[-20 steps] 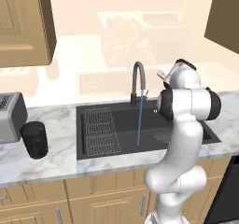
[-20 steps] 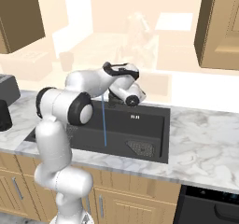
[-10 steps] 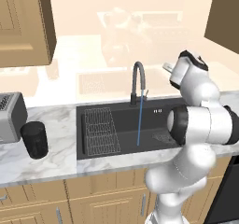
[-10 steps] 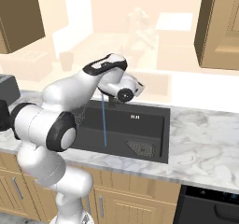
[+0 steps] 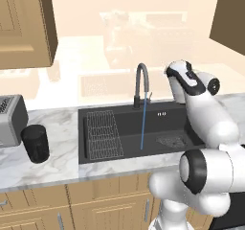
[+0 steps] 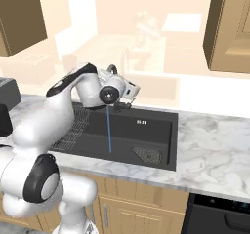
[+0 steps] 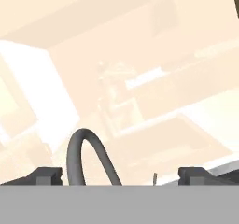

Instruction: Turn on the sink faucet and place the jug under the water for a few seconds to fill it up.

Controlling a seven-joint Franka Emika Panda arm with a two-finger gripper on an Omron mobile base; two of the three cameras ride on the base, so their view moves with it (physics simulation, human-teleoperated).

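Note:
The dark gooseneck sink faucet [image 5: 141, 82] is running: a thin blue stream of water [image 5: 142, 126] falls straight into the black sink [image 5: 160, 120]. My gripper [image 5: 173, 75] hovers just right of the faucet's arch, at about the height of its top. In the hand view the arch [image 7: 86, 155] rises between the two fingertips, and my gripper [image 7: 121, 175] is open with nothing between them. The black jug [image 5: 36, 143] stands upright on the marble counter left of the sink, far from the gripper. From the right base view, the gripper [image 6: 133, 90] sits above the stream [image 6: 108, 130].
A silver toaster [image 5: 9, 119] stands at the far left behind the jug. Inside the basin lie a wire rack [image 5: 103, 134] on the left and a drain grate [image 5: 170, 140] on the right. My bulky white arm [image 5: 213, 171] fills the foreground in front of the sink's right side.
The arm's elbow has swung down and toward the camera, while the hand has stayed near the faucet's right side. The water runs throughout; the jug has not moved.

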